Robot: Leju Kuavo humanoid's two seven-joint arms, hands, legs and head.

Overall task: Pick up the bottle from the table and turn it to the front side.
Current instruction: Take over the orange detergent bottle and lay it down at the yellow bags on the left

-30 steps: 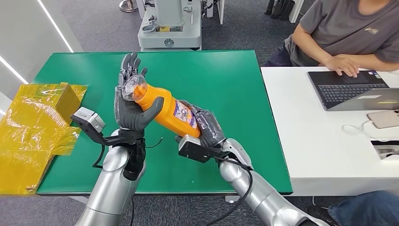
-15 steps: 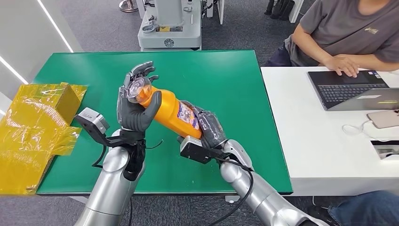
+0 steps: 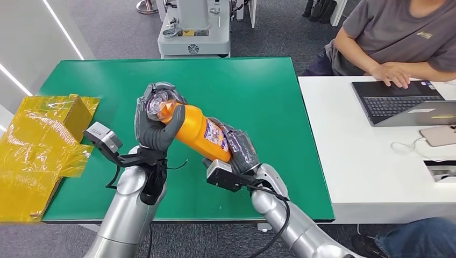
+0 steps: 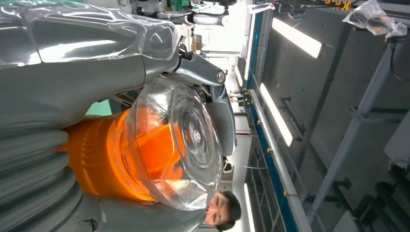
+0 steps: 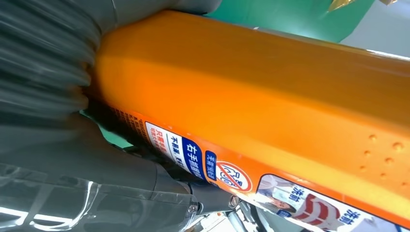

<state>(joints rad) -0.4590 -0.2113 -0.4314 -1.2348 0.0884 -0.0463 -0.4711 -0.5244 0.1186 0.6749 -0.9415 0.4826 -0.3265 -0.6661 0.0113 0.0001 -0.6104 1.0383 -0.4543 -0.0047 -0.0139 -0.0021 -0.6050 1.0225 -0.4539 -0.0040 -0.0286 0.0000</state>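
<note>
The orange bottle (image 3: 196, 130) is already lifted clear of the green desk (image 3: 258, 102), held tilted between both hands; the turn looks only partly done. The left hand (image 3: 155, 122) has its fingers (image 3: 161, 88) clenched round the clear cap, while the right hand (image 3: 242, 150) clasps the base.

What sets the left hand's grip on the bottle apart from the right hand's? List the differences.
The left hand wraps the bottle's clear-capped end, higher up; the right hand holds its base, lower and nearer the robot. Both grip the same tilted bottle above the green table.
</note>
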